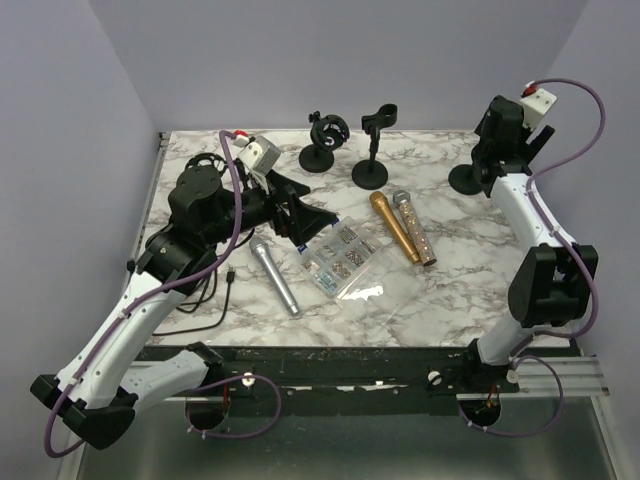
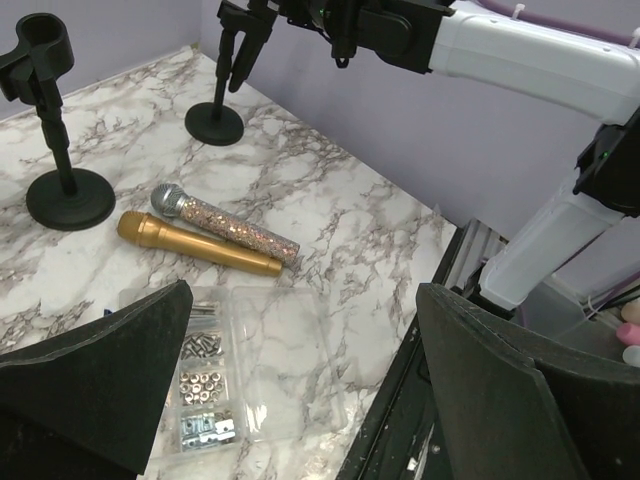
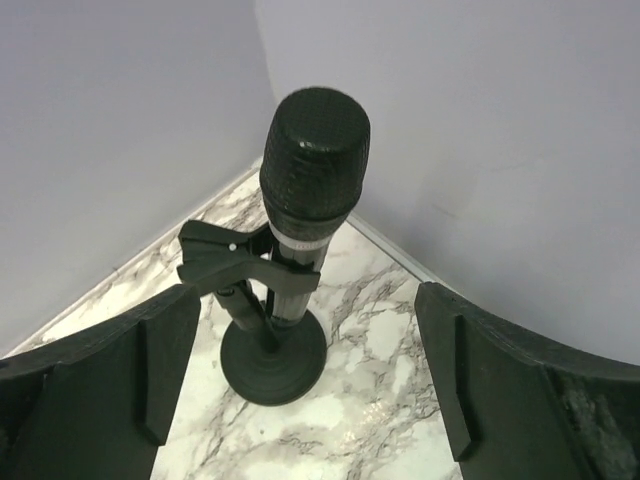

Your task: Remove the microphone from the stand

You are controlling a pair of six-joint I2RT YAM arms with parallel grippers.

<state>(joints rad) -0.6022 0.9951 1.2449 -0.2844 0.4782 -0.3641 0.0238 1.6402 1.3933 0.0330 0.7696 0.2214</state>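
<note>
A black microphone (image 3: 314,150) with a mesh head stands upright in the clip (image 3: 232,258) of a black stand with a round base (image 3: 274,356), in the table's back right corner. My right gripper (image 3: 305,400) is open and empty, its fingers spread on either side of the stand and not touching it. In the top view the right gripper (image 1: 490,165) covers the microphone and only the stand base (image 1: 465,180) shows. My left gripper (image 1: 305,215) is open and empty above a clear parts box (image 2: 255,370).
Two empty stands (image 1: 322,142) (image 1: 372,150) stand at the back middle. A gold microphone (image 1: 395,227), a glittery one (image 1: 415,230) and a silver one (image 1: 275,277) lie on the marble table. Black cables (image 1: 205,290) lie at the left. Walls close the corner.
</note>
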